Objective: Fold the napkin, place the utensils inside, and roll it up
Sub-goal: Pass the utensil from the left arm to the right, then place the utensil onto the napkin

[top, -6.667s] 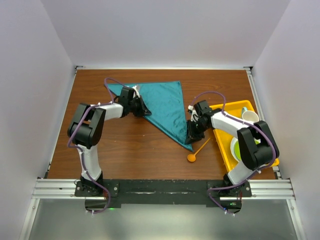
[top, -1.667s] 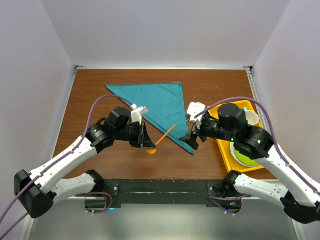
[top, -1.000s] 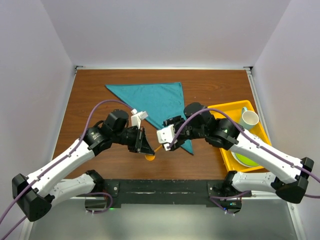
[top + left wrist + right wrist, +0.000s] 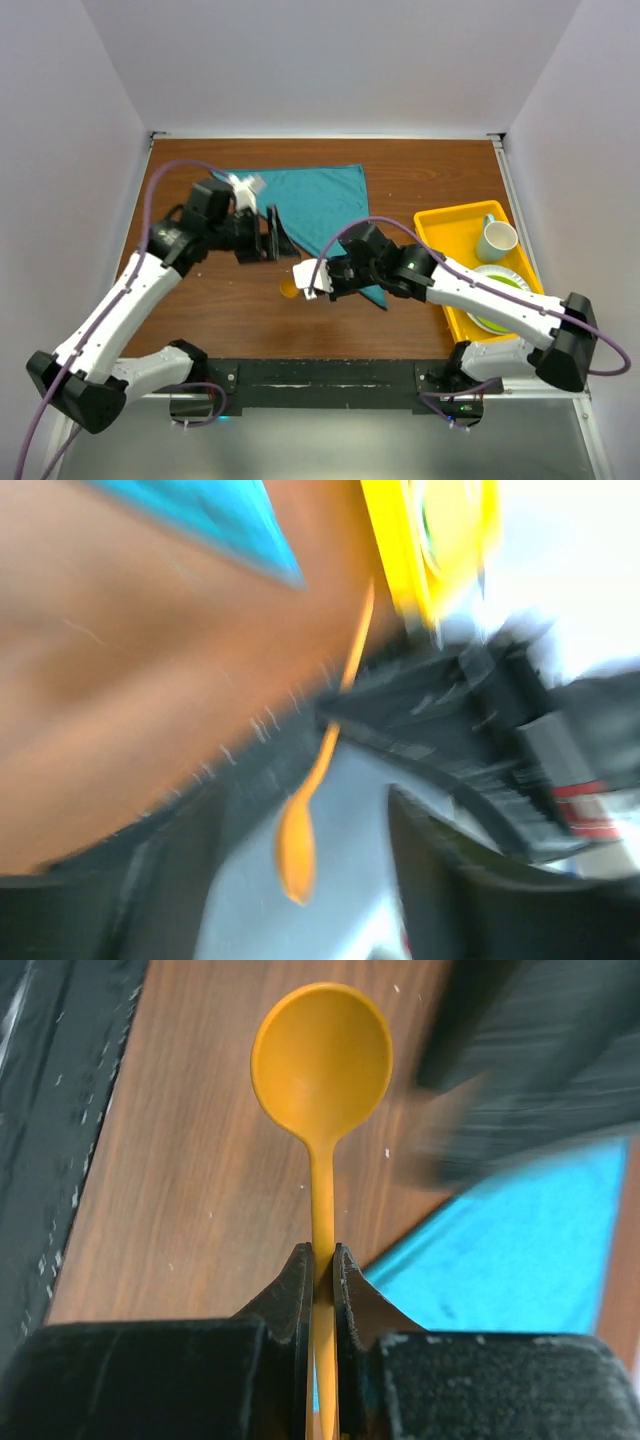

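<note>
Top external view: the right arm stretches raised over the table (image 4: 200,300), forearm passing over the near corner of the napkin (image 4: 320,195). The right gripper (image 4: 300,285) lies just beyond that corner, over bare wood. Right wrist view: its fingers (image 4: 296,1280) are clamped on the thin handle of the spoon (image 4: 321,1060), whose bowl projects ahead, off the napkin. The left arm stands with elbow raised and forearm angled toward the napkin. The left gripper (image 4: 275,235) hovers at the napkin's long near edge, fingers parted and empty (left wrist view is heavily blurred, yet shows the spoon apart from it).
</note>
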